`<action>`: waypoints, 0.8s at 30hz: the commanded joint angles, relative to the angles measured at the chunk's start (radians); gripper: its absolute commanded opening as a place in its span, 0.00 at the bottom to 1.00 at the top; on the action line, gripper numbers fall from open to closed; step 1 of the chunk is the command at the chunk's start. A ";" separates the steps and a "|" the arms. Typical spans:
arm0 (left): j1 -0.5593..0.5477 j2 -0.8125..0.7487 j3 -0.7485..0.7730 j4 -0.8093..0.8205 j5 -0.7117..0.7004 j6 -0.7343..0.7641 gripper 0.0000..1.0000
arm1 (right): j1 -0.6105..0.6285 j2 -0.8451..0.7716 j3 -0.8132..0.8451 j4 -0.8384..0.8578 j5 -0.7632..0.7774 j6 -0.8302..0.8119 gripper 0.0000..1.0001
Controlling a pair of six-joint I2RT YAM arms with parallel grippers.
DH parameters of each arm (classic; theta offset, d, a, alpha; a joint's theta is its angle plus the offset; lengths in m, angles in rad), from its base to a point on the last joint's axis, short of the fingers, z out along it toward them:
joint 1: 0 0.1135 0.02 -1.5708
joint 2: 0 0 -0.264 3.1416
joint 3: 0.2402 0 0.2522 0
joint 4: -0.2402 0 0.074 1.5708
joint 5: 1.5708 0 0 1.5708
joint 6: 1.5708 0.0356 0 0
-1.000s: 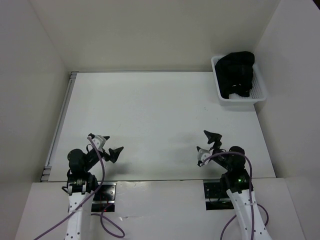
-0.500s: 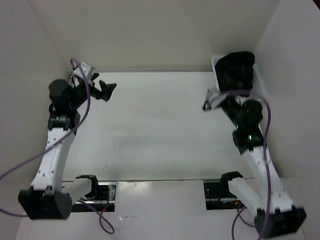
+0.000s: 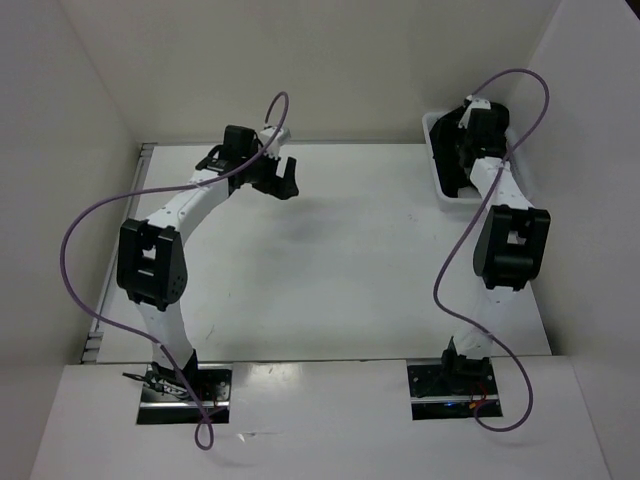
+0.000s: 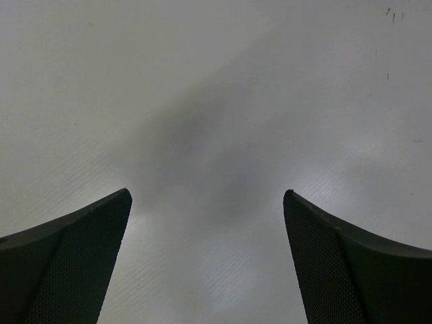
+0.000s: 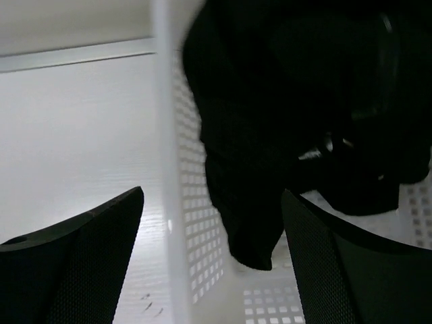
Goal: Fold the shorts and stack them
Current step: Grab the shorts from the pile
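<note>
Right wrist: right gripper (image 5: 212, 191) gapes empty over shorts (image 5: 283, 101) in basket (image 5: 172, 202) (left gripper (image 4: 207, 192) also spread wide, over table (image 4: 202, 81)).

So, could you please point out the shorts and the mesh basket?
black shorts (image 5: 283, 101): right wrist view, on the bunched fabric.
white mesh basket (image 5: 196, 223): right wrist view, on its perforated wall.
</note>
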 commanded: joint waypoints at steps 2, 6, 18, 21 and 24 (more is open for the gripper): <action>0.006 0.048 0.068 0.011 0.020 0.004 1.00 | -0.059 0.111 0.134 -0.041 0.069 0.295 0.85; -0.003 0.060 0.057 0.011 0.011 0.004 1.00 | -0.068 0.206 0.209 -0.041 0.038 0.341 0.80; -0.048 0.071 0.029 -0.009 -0.086 0.004 1.00 | -0.077 0.338 0.212 -0.102 0.153 0.476 0.81; -0.048 0.080 0.038 -0.009 -0.115 0.004 1.00 | -0.077 0.329 0.183 -0.130 0.153 0.499 0.81; -0.048 0.080 0.049 -0.009 -0.115 0.004 1.00 | -0.086 0.329 0.137 -0.107 0.086 0.499 0.69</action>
